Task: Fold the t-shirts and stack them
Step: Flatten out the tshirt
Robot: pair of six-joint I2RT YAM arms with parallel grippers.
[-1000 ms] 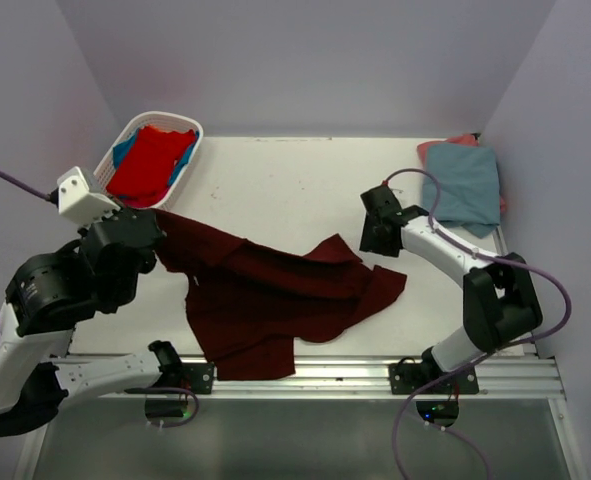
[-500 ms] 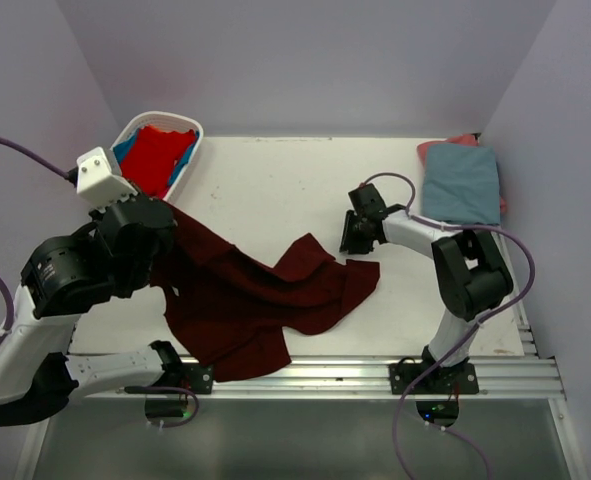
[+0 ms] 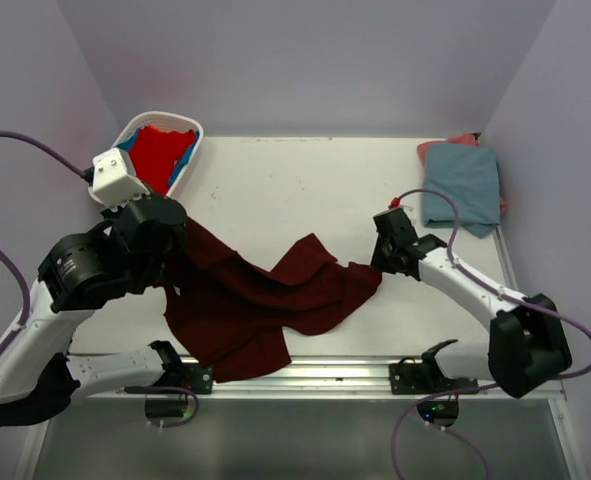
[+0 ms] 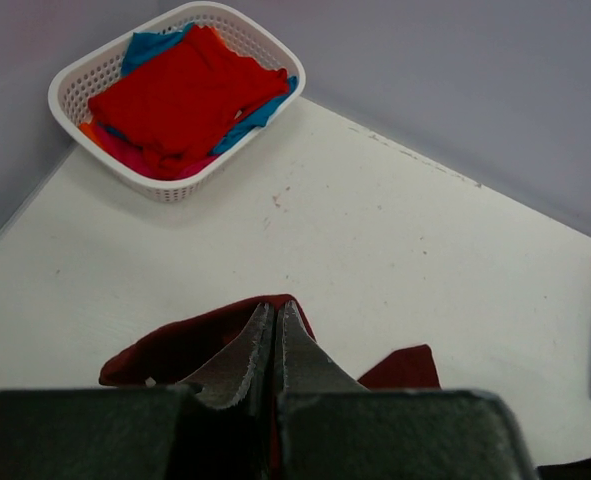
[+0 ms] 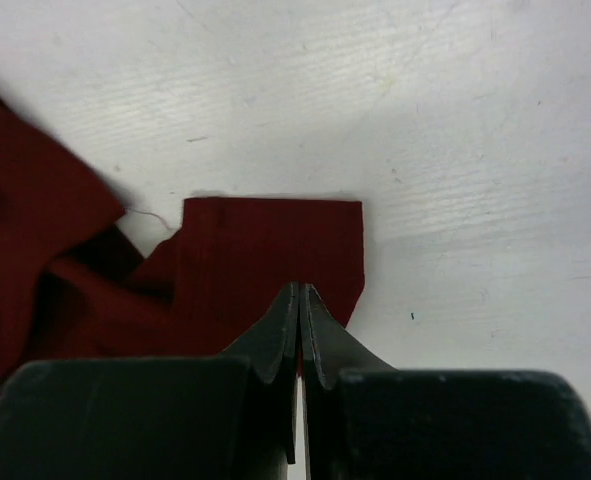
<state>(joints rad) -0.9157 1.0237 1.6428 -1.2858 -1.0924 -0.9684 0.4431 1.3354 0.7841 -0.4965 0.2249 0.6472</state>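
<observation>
Left gripper (image 4: pixel 273 310), at the left of the overhead view, has its fingers pressed together on an edge of the maroon t-shirt (image 3: pixel 265 300). It holds that edge raised off the table (image 3: pixel 295 190). Over the last second this arm has barely moved. The shirt was spread wider a second ago and now lies bunched in a diagonal heap across the lower middle. Part of it hangs over the near edge of the table.

Right gripper (image 5: pixel 301 295) has moved since half a second ago. It was beside the shirt's raised central fold and now sits at the shirt's right-hand corner. Its fingers are together just above a small square flap, not holding it.

I judge that only the left arm now has a hold on the shirt. Once the right arm has one too, the shirt can be stretched flat before any fold begins. It is still crumpled, so folding has not started on this one.

In the upper left corner stands a white slatted basket (image 3: pixel 190 130). It holds a bright red shirt (image 3: pixel 155 155) on top, with a blue shirt (image 3: pixel 125 148) showing at its edges.

At the upper right of the table lies a folded grey-blue shirt (image 3: pixel 465 185), resting on a salmon pink shirt (image 3: pixel 455 141) whose edge peeks out behind it.
</observation>
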